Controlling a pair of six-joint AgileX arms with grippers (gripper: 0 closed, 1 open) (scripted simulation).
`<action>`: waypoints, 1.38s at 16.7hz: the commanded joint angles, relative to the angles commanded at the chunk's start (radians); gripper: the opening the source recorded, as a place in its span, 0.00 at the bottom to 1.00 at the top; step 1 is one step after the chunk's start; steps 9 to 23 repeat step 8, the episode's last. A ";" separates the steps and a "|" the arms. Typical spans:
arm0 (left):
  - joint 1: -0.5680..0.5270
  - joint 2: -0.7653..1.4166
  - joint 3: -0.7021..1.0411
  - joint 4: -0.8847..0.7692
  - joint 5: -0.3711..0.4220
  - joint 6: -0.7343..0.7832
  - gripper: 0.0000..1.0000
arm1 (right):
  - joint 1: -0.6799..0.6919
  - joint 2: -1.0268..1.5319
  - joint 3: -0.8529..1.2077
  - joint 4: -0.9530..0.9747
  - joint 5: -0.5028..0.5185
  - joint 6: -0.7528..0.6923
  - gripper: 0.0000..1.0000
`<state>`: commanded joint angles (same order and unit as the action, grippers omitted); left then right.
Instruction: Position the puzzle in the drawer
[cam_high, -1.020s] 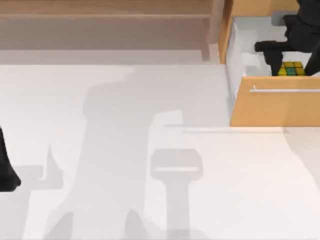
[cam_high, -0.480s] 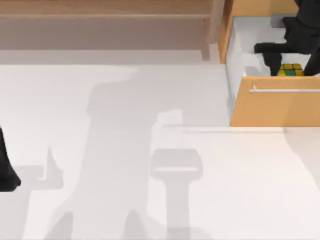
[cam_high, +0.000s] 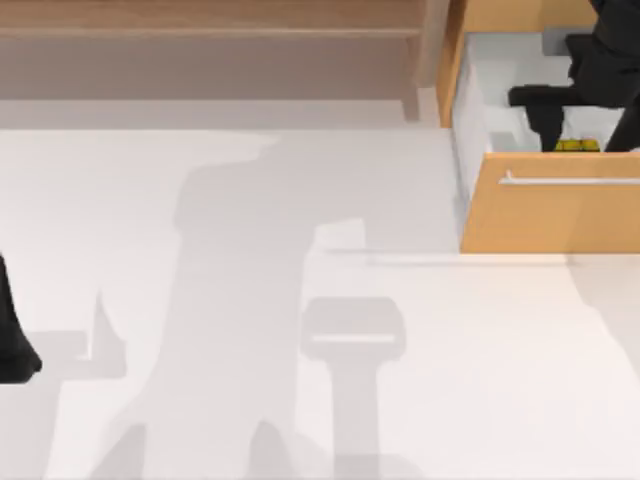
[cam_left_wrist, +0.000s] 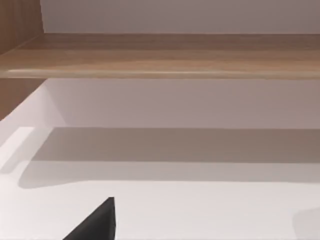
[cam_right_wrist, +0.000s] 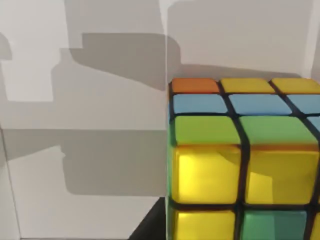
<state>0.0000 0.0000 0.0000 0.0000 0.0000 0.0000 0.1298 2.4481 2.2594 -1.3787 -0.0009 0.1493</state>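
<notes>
Upper right of the top view: right gripper (cam_high: 572, 128), letting go of the puzzle (cam_high: 577, 145), now lower inside the open drawer (cam_high: 550, 215) than a second ago, cube nearly hidden behind the front panel, release already under way; left arm parked at left edge.

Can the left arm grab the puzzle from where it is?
Probably not. The left arm sits at the table's far left edge, while the puzzle is down inside the drawer at the far right, under the right end effector.
</notes>
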 joint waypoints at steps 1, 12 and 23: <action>0.000 0.000 0.000 0.000 0.000 0.000 1.00 | 0.000 0.000 0.000 0.000 0.000 0.000 0.90; 0.000 0.000 0.000 0.000 0.000 0.000 1.00 | 0.000 0.000 0.000 0.000 0.000 0.000 1.00; 0.000 0.000 0.000 0.000 0.000 0.000 1.00 | 0.000 0.000 0.000 0.000 0.000 0.000 1.00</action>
